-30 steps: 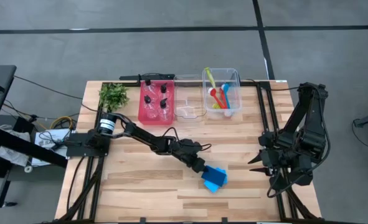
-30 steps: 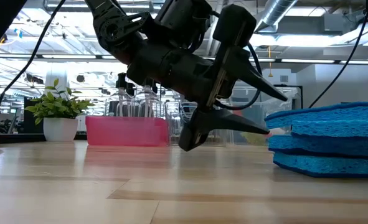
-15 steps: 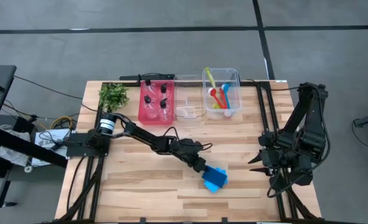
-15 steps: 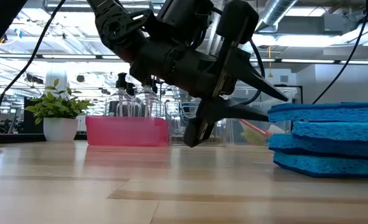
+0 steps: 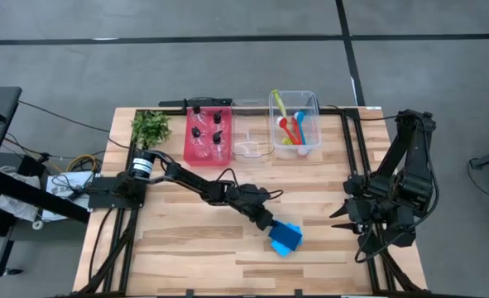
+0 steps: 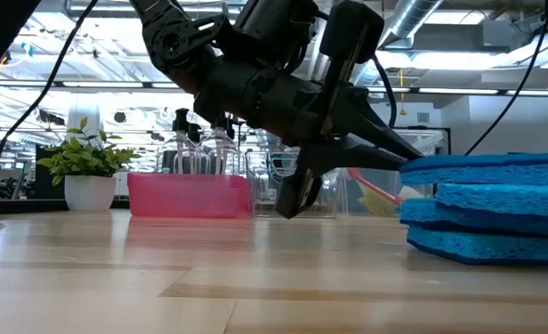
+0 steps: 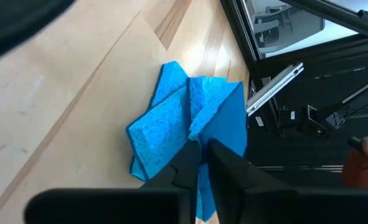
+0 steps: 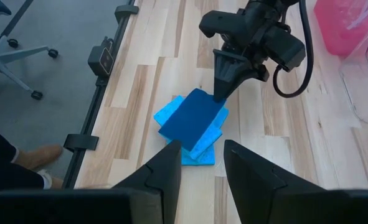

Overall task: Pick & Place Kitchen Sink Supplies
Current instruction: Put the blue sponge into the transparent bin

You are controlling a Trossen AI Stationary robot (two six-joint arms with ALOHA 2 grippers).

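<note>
Left gripper [image 5: 270,225] clenched on top blue sponge's [image 5: 286,237] edge, sponge stack fanned, long axes splayed.

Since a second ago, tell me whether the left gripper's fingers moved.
Yes: the left gripper closed its fingers onto the top sponge, measured against the unmoved pink bin.

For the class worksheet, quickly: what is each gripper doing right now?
Left gripper: shut on the top blue sponge of the stack.
Right gripper: open, holding nothing, above the table's near right side.
</note>
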